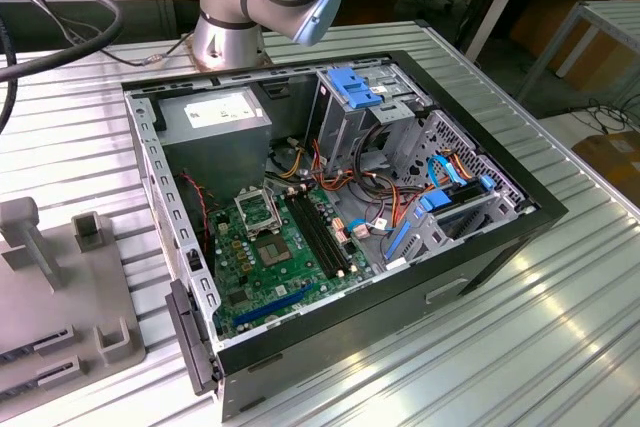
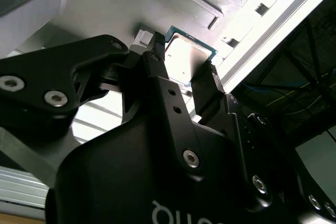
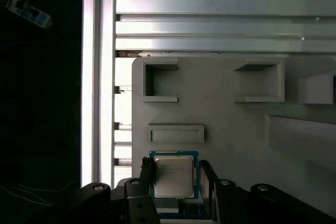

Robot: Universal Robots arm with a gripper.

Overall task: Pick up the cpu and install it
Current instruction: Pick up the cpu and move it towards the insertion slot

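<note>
I see the cpu (image 3: 173, 176) held between the gripper's fingers above the grey holder (image 3: 231, 129), dull silver lid up, thin green rim showing, close to the holder's edge.

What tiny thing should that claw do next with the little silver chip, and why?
Probably lift the cpu higher. In the first wrist view the claw straddles it, one finger on each side, and the chip is held above the grey tray.

cpu (image 3: 173, 177) inside claw (image 3: 177, 170), above grey tray (image 3: 226, 127)
</note>
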